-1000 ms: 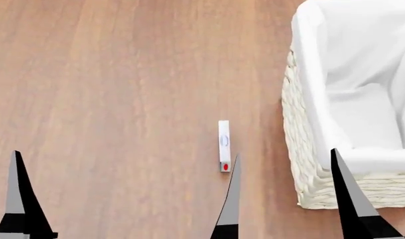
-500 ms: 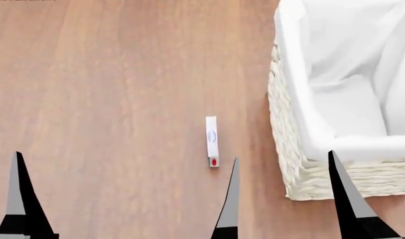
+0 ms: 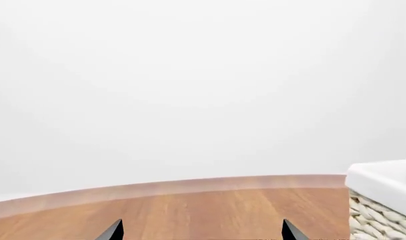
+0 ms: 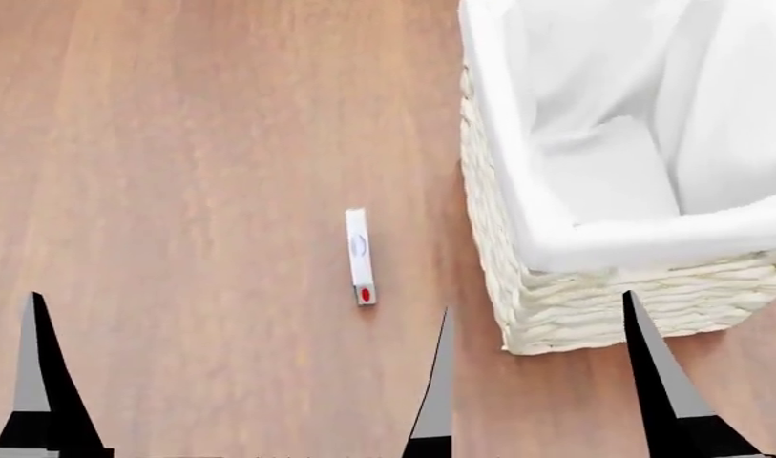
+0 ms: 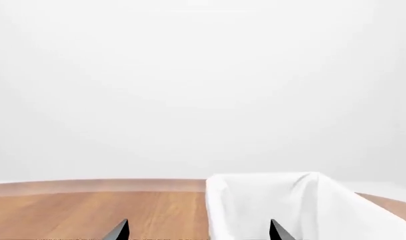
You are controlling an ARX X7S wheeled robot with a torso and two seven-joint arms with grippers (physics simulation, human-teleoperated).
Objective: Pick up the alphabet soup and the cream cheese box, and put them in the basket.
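Note:
The cream cheese box [image 4: 360, 256], thin and white with a red spot at its near end, lies flat on the wooden table, left of the basket [image 4: 540, 305]. The basket is cream wicker lined with white cloth, and its inside shows only cloth. My right gripper [image 4: 538, 315] hangs open, its fingers straddling the basket's near left corner, with the box just beyond and left of its left finger. In the right wrist view the right gripper [image 5: 199, 225] faces the basket [image 5: 269, 200] rim. My left gripper [image 3: 203, 226] is open over bare wood, with the basket [image 3: 382, 200] off to its side. The alphabet soup is out of view.
The wooden table [image 4: 171, 191] stretches left of the box. Its far curved edge [image 3: 156, 190] shows against a plain white background. One finger of the left gripper [image 4: 37, 382] stands at the bottom left of the head view.
The head view has shifted: the box and basket have slid left and slightly up in the picture, and more of the basket's inside shows. The fingers keep their places in the view.

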